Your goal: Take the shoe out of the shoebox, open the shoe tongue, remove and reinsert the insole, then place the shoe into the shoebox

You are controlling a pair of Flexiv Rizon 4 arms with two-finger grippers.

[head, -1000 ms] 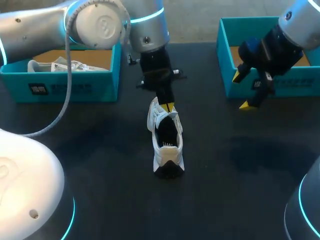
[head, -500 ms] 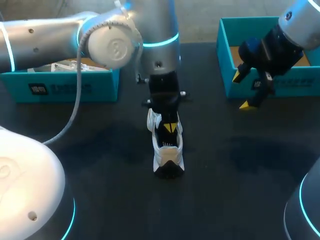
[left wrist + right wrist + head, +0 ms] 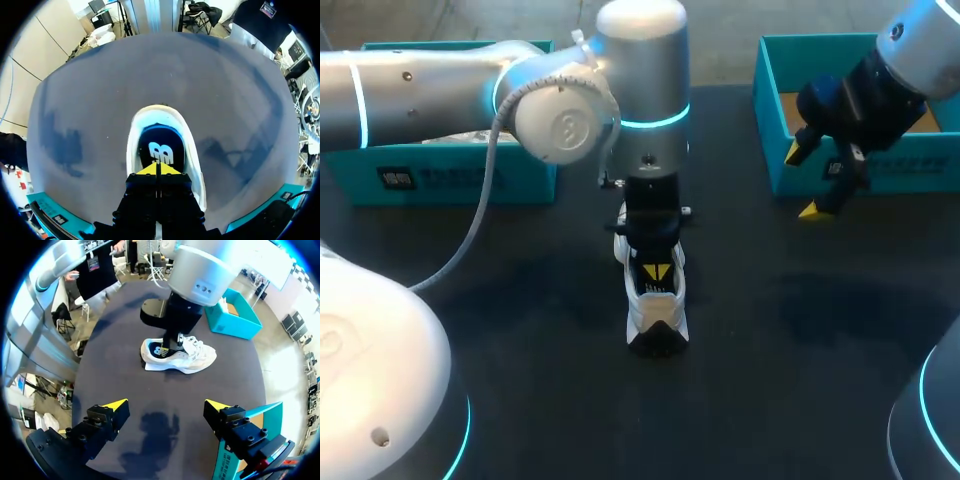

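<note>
White shoe (image 3: 655,310) is standing directly under the left tool (image 3: 158,169), whose clenched tips are sitting inside its opening. Right tool (image 3: 802,181) is hanging released beside the teal shoebox (image 3: 769,110) edge, with bare bench (image 3: 800,330) lying open between the two tools.

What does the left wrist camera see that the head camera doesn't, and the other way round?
Only the left wrist view looks straight down into the shoe, so it plainly shows the dark insole with its white mark. Only the head view shows the right gripper with its yellow tips open, in front of the right shoebox. Both show the white shoe on the dark table and the left gripper, tips together, poking into the shoe's opening.
</note>
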